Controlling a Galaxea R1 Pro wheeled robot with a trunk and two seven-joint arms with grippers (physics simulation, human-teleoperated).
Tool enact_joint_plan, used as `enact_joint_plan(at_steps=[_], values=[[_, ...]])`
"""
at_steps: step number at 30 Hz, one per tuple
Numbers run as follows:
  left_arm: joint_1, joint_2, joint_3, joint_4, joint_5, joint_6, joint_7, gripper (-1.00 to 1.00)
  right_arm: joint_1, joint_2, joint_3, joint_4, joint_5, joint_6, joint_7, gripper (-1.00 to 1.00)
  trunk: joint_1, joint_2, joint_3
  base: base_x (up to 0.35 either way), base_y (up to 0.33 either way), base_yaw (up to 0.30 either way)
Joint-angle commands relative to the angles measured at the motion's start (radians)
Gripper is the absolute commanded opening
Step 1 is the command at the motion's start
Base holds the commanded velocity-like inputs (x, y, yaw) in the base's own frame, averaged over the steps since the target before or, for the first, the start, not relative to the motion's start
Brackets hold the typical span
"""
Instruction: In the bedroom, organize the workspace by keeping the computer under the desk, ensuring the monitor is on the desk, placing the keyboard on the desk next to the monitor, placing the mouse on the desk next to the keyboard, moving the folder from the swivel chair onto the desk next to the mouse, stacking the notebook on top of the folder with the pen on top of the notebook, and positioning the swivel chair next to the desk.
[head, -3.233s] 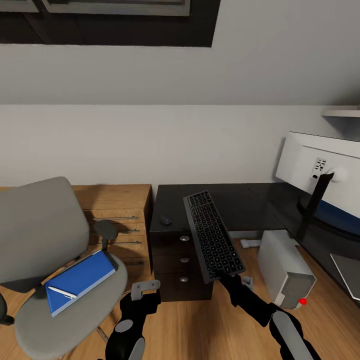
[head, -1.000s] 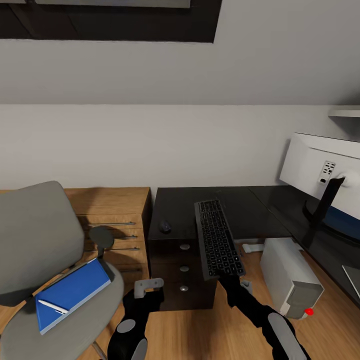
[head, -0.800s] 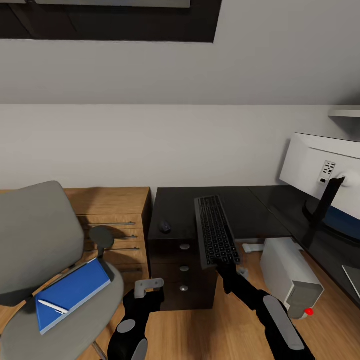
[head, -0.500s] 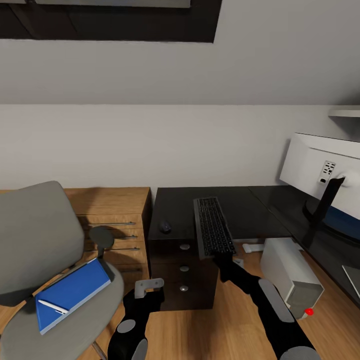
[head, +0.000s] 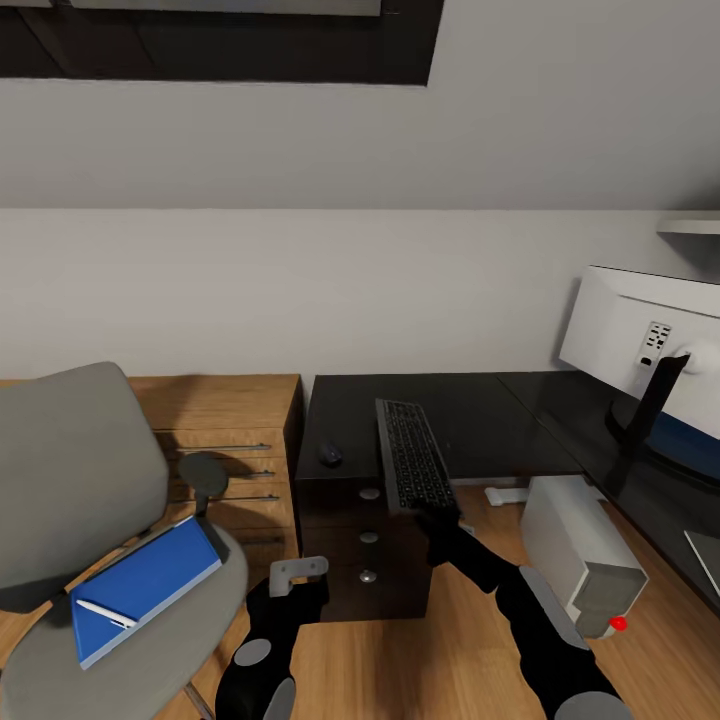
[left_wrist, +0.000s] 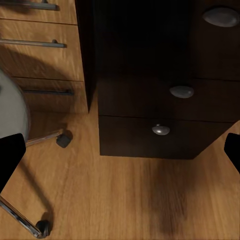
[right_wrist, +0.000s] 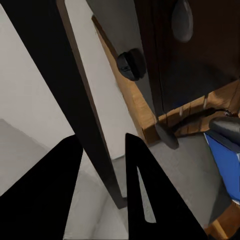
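Observation:
My right gripper is shut on the near end of the keyboard, which lies lengthwise low over the black desk; I cannot tell if it touches. In the right wrist view the keyboard shows edge-on between the fingers. The mouse sits on the desk to its left. The monitor stands at the right, its white back toward me. The computer stands on the floor under the desk. The folder with the pen lies on the swivel chair. My left gripper hangs open before the drawers.
A light wooden drawer unit stands between the chair and the desk. A thin grey sheet, the notebook, lies on the desk at the right edge. The chair's castor is near the drawers. A wall shelf hangs above the monitor.
The right arm has carried the keyboard left and down, flatter over the desk top. Since the oldest frame the camera has shifted a little. The left arm has stayed put.

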Motion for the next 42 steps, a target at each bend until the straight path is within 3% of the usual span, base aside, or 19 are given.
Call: enact_joint_plan(at_steps=[1, 23, 25, 35, 42], values=[[-0.001, 0.0, -0.002, -0.001, 0.01, 0.002, 0.009, 1.0, 0.0, 0.0, -0.003, 0.001, -0.023, 0.005, -0.011, -1.0, 0.0, -0.001, -0.001, 0.0, 0.0, 0.0], [-0.001, 0.0, -0.002, -0.001, 0.01, 0.003, 0.009, 1.0, 0.001, -0.009, 0.002, -0.004, -0.041, 0.007, -0.014, -1.0, 0.0, -0.001, -0.001, 0.0, 0.0, 0.0], [-0.001, 0.0, -0.002, -0.001, 0.01, 0.004, 0.009, 1.0, 0.003, -0.022, 0.002, -0.003, -0.044, 0.008, -0.013, -1.0, 0.0, -0.001, 0.0, 0.0, 0.0, 0.025], [-0.001, 0.0, -0.001, -0.001, 0.011, 0.004, 0.008, 1.0, 0.003, -0.025, 0.001, -0.003, -0.04, 0.008, -0.015, -1.0, 0.0, -0.001, 0.007, 0.0, 0.0, 0.128], [-0.001, 0.0, -0.001, 0.0, 0.011, 0.004, 0.008, 1.0, 0.003, -0.051, 0.002, -0.003, -0.042, 0.009, -0.013, -1.0, 0.0, -0.001, 0.007, 0.0, 0.0, 0.012]])
